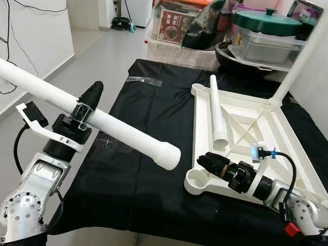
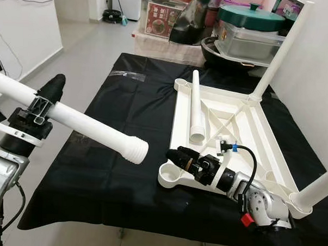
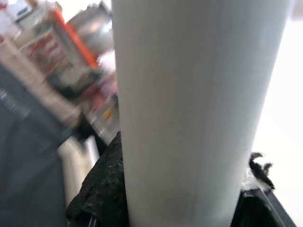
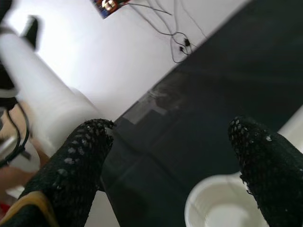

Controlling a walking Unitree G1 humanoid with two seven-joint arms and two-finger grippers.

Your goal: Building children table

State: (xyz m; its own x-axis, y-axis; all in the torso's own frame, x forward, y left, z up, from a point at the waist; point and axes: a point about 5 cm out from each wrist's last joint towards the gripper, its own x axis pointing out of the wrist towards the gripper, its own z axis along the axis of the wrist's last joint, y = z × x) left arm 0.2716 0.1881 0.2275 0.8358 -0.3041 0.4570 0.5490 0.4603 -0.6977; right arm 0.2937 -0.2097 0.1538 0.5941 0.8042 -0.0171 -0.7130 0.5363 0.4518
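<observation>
The left gripper (image 1: 87,106) is clamped on 1 white leg (image 1: 114,129), held in the air over the black cloth (image 1: 134,187); its far end is cut off. The right gripper (image 4: 175,156) has fingers apart above the corner socket (image 1: 197,180) of the upturned tabletop (image 1: 283,139) (another leg (image 1: 219,112) lies inside it).

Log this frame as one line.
left gripper: shut on white plastic table leg | right gripper: open, over corner socket of upturned white tabletop
</observation>
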